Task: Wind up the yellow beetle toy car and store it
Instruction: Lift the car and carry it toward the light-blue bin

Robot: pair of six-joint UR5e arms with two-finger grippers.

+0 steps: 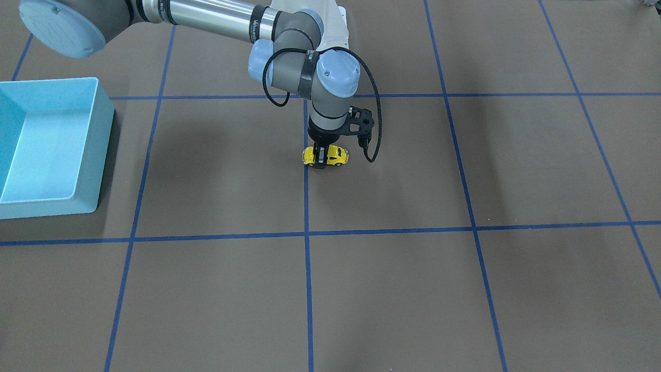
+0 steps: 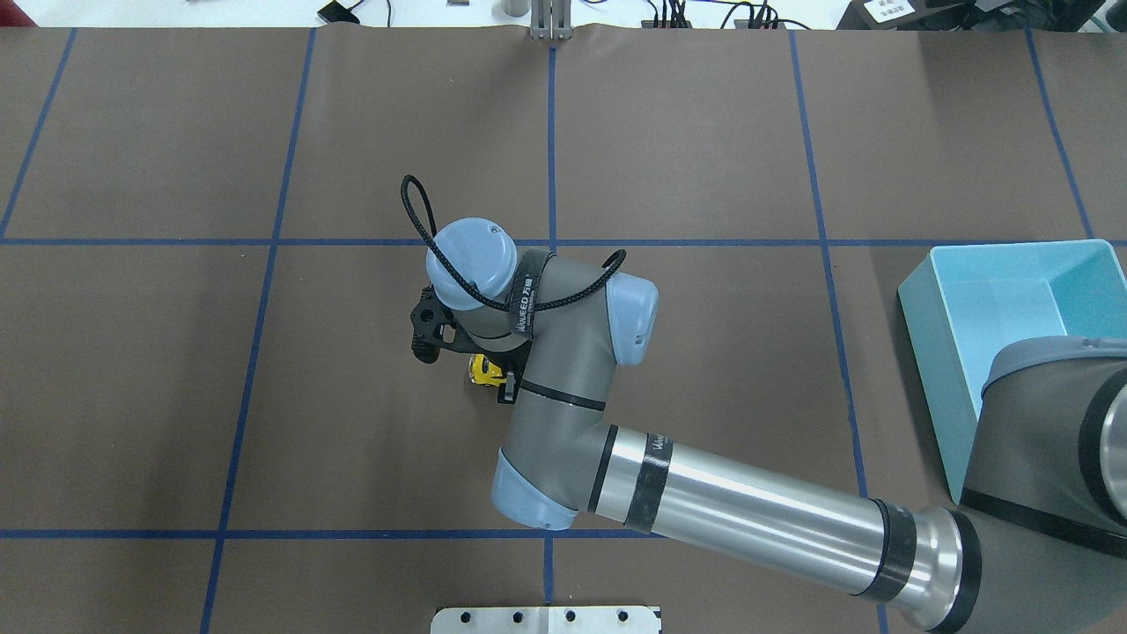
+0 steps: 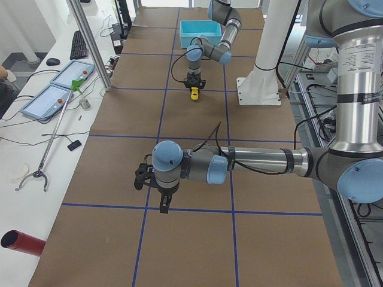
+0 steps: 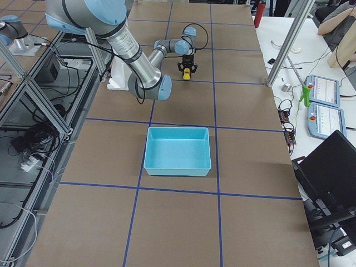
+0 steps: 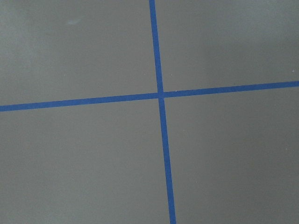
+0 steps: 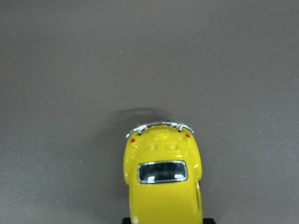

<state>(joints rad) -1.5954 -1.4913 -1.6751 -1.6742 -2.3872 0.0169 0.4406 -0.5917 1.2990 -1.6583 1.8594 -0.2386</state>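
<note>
The yellow beetle toy car stands on its wheels on the brown table near the middle. My right gripper comes straight down over it, with its black fingers closed against the car's two sides. In the right wrist view the car fills the bottom centre, rear bumper facing away, with a dark fingertip at each side at the bottom edge. In the overhead view my wrist hides most of the car. My left gripper hangs over bare table far from the car; I cannot tell whether it is open or shut.
The light blue bin stands empty at the table's end on my right, also seen in the overhead view. Blue tape lines grid the brown table. The left wrist view shows only a tape crossing.
</note>
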